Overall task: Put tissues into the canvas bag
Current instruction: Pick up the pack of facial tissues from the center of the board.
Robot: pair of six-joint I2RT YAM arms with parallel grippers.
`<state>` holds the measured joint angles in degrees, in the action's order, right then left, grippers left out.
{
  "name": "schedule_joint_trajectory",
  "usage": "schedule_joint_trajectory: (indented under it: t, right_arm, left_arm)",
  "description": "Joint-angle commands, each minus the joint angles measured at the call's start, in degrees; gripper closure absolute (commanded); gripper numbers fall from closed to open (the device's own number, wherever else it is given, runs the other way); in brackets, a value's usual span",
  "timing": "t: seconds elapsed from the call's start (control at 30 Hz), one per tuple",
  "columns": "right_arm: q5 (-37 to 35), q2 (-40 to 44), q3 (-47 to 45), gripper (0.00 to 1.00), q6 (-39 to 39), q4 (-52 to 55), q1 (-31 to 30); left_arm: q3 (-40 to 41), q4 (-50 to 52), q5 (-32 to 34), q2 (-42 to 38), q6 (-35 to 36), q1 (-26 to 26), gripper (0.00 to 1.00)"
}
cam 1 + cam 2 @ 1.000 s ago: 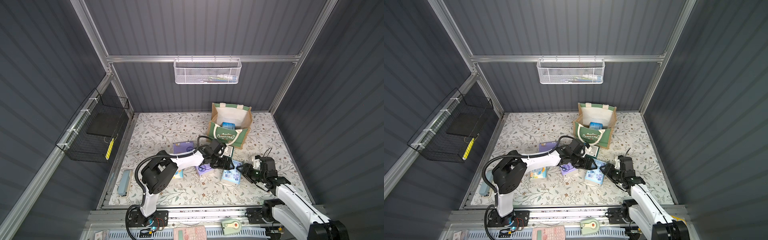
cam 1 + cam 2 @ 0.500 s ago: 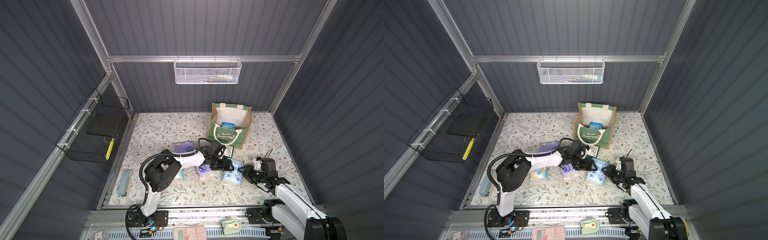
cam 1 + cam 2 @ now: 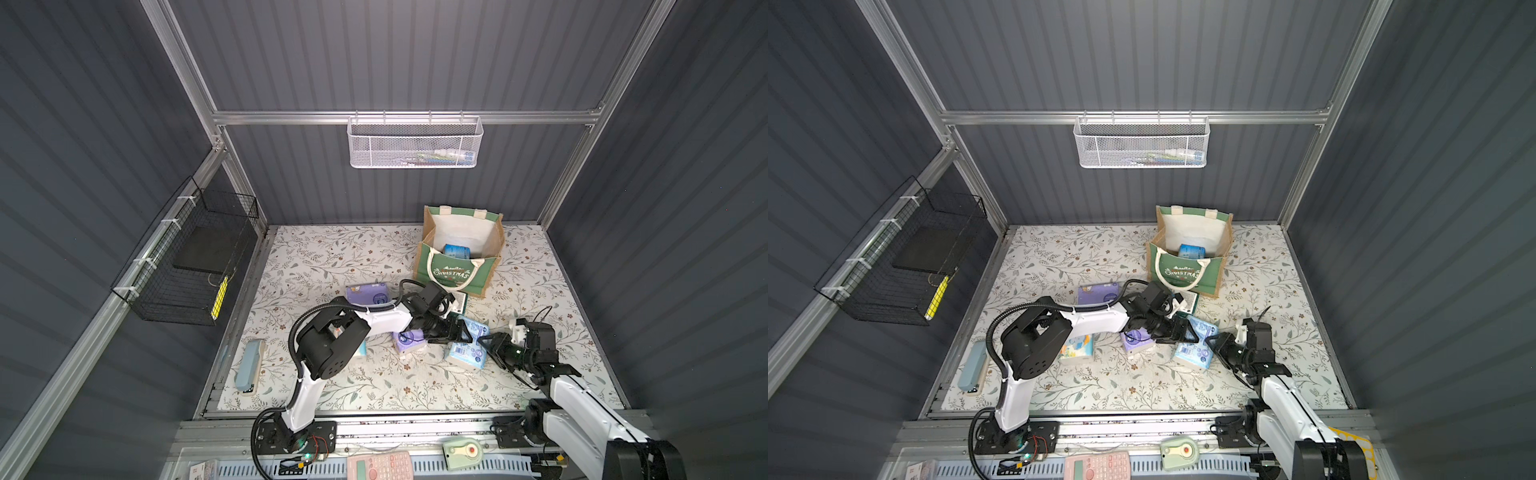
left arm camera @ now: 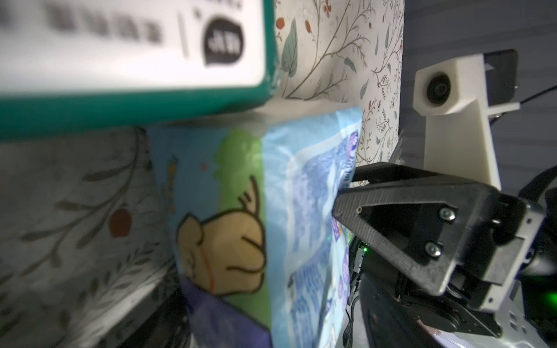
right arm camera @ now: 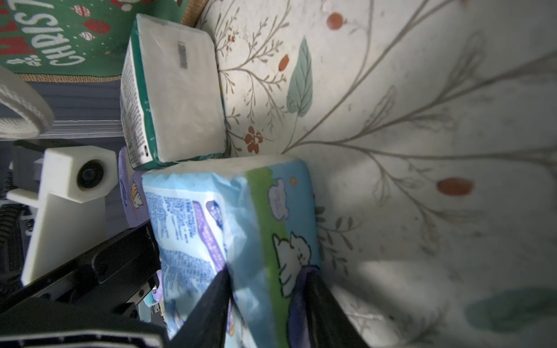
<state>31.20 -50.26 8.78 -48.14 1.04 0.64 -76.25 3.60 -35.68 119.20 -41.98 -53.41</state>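
The light blue tissue pack (image 3: pixel 463 348) on the surface (image 3: pixel 332 257), pointed lengthways toward the bag (image 3: pixel 428 274), is pinched at its right long side by the right end effector (image 3: pixel 483 340); the left end effector (image 3: pixel 458 332) is spread wide.

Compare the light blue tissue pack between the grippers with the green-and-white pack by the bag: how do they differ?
Colour: the light blue pack carries a green cartoon band; the green-and-white pack is white, edged dark green.
Grip: the fingers of the right gripper pinch the light blue pack; nothing holds the green-and-white pack.
Place: the green-and-white pack lies beside the canvas bag; the light blue pack sits farther out.
Both are plastic-wrapped bricks, outside the bag.
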Motion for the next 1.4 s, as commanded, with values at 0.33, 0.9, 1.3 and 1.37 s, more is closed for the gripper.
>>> schedule_joint_trajectory:
  t: [0.33,0.9,1.3,1.37]
  right_arm:
    - [0.4,1.1,-3.8,0.58,-4.9,-3.2,0.7]
    - [1.3,5.4,-3.3,0.49,-5.9,-4.8,0.7]
    - [-1.5,13.2,0.1,0.16,-2.8,0.3,0.8]
    - [-1.8,13.9,0.6,0.09,-2.3,0.8,0.8]
  left_arm:
    - [-2.2,-3.8,-6.1,3.7,-3.3,0.2,0.23]
    - [-0.7,-14.1,-8.1,1.8,-7.7,0.6,0.46]
    - [0.8,-15.3,-6.7,-0.7,-7.8,0.9,0.6]
    - [1.0,-15.0,-6.3,-1.2,-7.5,0.9,0.6]
